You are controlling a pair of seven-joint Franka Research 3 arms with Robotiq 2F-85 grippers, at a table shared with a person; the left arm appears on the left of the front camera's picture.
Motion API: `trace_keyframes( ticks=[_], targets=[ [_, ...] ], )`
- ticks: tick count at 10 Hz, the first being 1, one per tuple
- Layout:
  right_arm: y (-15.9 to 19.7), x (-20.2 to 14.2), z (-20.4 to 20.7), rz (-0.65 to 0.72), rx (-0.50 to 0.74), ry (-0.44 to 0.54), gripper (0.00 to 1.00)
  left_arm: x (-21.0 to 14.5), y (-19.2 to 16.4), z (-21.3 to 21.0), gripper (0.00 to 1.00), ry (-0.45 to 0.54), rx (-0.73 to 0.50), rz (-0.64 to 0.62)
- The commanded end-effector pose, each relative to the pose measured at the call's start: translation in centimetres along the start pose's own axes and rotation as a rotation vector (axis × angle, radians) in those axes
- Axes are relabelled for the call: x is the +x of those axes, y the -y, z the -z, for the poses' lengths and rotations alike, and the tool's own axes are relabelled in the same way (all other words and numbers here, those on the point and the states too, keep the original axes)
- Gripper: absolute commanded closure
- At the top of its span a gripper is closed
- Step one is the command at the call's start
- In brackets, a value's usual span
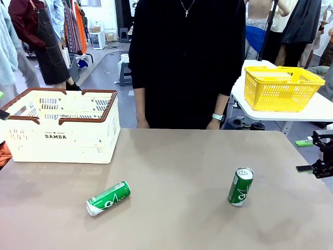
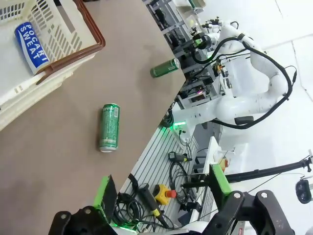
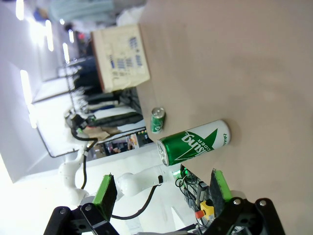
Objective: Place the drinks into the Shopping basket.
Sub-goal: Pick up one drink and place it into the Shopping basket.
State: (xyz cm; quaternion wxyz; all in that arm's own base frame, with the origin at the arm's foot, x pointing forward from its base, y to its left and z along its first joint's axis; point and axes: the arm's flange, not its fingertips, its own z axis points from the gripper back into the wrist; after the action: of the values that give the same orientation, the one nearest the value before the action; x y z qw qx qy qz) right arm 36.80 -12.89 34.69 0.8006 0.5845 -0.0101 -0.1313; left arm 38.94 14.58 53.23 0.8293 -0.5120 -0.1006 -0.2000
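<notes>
While a person in a black top [image 1: 186,62] stood at the far side of the tan table [image 1: 182,156], hands down at its edge, two of the three drinks sat outside the large cream-white slotted plastic basket [image 1: 31,146], brown-rimmed and lettered "DAMDA" in black, which occupied the table's far left corner. One slim green aluminium can [image 1: 108,198] with white lettering lay on its side on the near left part of the table, in front of the basket and apart from it, its silver top turned toward the far right. A second green aluminium can [image 1: 241,186] stood upright toward the right, well apart from the first. Seen from the left wrist camera, the small blue aluminium can [image 2: 30,46] marked "POCARI SWEAT" in white lay on its side inside the basket, against the slotted wall.

At the table's near left edge the left gripper [image 2: 162,188] hung with its green-padded fingers spread wide and nothing between them, the toppled can ahead of it and untouched. Off the table's right edge the right gripper [image 1: 303,155] hovered, its jaws likewise wide and empty. From its own wrist camera the upright can showed just beyond the fingertips, clear of both pads.

Behind, on a white side table [image 1: 317,112] at the right, sat a yellow mesh plastic basket [image 1: 281,88].
</notes>
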Motion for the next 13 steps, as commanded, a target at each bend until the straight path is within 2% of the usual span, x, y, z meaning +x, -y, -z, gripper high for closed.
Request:
trace_keyframes(
  ticks=[1, 5, 6, 8, 9, 10, 12, 13],
  targets=[
    [-0.5, -0.2, -0.3, 0.016, -0.004, -0.007, 0.0, -0.2, 0.0, 0.0, 0.0, 0.005, 0.006, -0.004],
    [-0.5, -0.2, -0.3, 0.016, -0.004, -0.007, 0.0, 0.0, 0.0, 0.0, 0.0, 0.0, 0.0, 0.0],
    [-0.5, -0.2, -0.3, 0.016, -0.004, -0.007, 0.0, 1.4, 4.1, 5.0, 0.0, -0.108, 0.085, 0.214],
    [-0.5, -0.2, -0.3, 0.016, -0.004, -0.007, 0.0, 1.7, 8.8, 13.0, 0.0, -0.246, 0.255, 0.35],
    [-0.5, -0.2, -0.3, 0.016, -0.004, -0.007, 0.0, 1.6, 9.5, 16.2, 0.0, -0.289, 0.379, 0.385],
    [-0.5, -0.2, -0.3, 0.016, -0.004, -0.007, 0.0, 1.2, 9.2, 19.7, 0.0, -0.349, 0.45, 0.442],
    [-0.5, -0.2, -0.3, 0.016, -0.004, -0.007, 0.0, 0.3, 7.9, 25.6, 0.0, -0.389, 0.599, 0.526],
    [-0.5, -0.2, -0.3, 0.016, -0.004, -0.007, 0.0, -0.3, 7.2, 28.1, 0.0, -0.43, 0.628, 0.574]
  ],
)
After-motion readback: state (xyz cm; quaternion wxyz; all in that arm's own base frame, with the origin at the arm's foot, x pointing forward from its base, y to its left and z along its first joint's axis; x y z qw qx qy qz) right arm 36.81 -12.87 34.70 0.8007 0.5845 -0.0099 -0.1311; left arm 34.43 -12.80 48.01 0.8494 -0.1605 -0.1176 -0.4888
